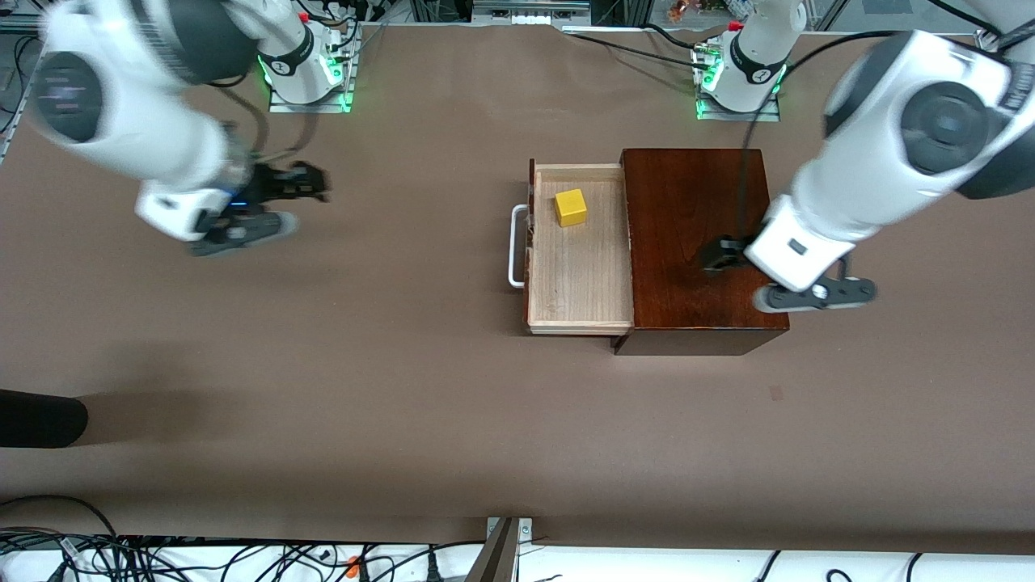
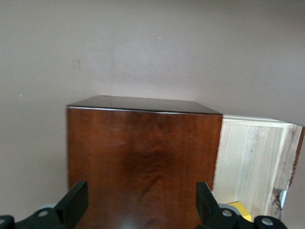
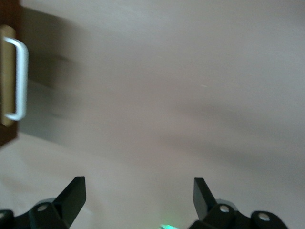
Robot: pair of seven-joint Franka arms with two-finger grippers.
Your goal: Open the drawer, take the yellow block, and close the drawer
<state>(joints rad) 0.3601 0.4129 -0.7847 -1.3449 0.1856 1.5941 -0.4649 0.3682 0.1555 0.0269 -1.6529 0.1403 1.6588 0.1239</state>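
Note:
The drawer (image 1: 579,279) stands pulled out of the dark reddish-brown wooden box (image 1: 687,218), toward the right arm's end of the table, with its white bar handle (image 1: 514,246) at its front. The yellow block (image 1: 570,207) lies in the drawer, in the part farther from the front camera. My left gripper (image 1: 766,276) hangs open over the box top with nothing between its fingers. Its wrist view shows the box (image 2: 143,143), the drawer (image 2: 248,157) and a corner of the block (image 2: 240,209) past that gripper (image 2: 140,202). My right gripper (image 1: 275,206) is open over bare table, apart from the drawer. The handle (image 3: 19,78) shows at the edge of its view, away from that gripper (image 3: 139,195).
A black rounded object (image 1: 40,419) pokes in at the right arm's end of the table, near the front edge. Cables (image 1: 162,558) lie along the edge nearest the front camera. Brown tabletop (image 1: 404,323) spreads between the right gripper and the drawer.

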